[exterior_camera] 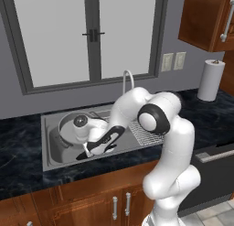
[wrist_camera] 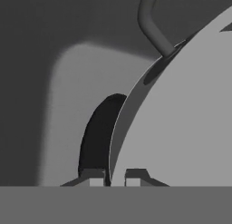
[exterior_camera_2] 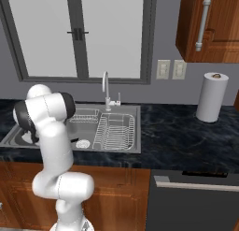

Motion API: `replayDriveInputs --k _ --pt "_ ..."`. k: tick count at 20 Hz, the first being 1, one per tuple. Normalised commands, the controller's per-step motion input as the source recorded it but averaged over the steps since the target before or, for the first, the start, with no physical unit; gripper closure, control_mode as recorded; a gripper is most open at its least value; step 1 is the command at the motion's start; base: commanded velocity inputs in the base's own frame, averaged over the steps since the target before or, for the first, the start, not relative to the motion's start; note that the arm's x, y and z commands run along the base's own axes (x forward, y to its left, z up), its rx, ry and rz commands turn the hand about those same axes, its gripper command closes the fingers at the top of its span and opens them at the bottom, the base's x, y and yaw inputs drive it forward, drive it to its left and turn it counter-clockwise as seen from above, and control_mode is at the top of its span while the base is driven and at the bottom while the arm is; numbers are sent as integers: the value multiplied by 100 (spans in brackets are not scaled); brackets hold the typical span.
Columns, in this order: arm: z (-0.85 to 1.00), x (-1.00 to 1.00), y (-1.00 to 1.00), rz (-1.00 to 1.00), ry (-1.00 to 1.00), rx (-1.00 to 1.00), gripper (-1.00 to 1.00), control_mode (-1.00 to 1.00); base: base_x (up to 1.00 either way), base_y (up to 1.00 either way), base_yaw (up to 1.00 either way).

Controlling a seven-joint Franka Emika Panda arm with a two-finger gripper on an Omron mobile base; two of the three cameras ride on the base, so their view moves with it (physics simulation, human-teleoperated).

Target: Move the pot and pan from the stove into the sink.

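Fingertips (wrist_camera: 94, 175) nearest me, gripper (wrist_camera: 114, 177) pinching the pot (wrist_camera: 181, 123) rim inside the sink (exterior_camera: 48, 149), my arm covering much of the basin.

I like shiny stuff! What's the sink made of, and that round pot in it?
The sink looks like brushed stainless steel: pale grey with a soft, dull sheen and a wire dish rack. The pot looks like grey metal too, matte rather than mirror-bright, with a thin wall. Everything is rendered, so that's a guess.
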Motion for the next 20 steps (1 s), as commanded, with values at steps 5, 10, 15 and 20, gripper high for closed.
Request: replayDriveInputs --k 5,10,15,20 --pt "-39 7 11 -3 0 0 100 -100 0 0 0" --pt "-31 2 14 -1 0 0 100 -100 0 0 0" --pt "-34 -8 24 0 1 -6 100 -100 0 0 0" --pt "-50 -3 24 0 6 -9 100 -100 0 0 0"
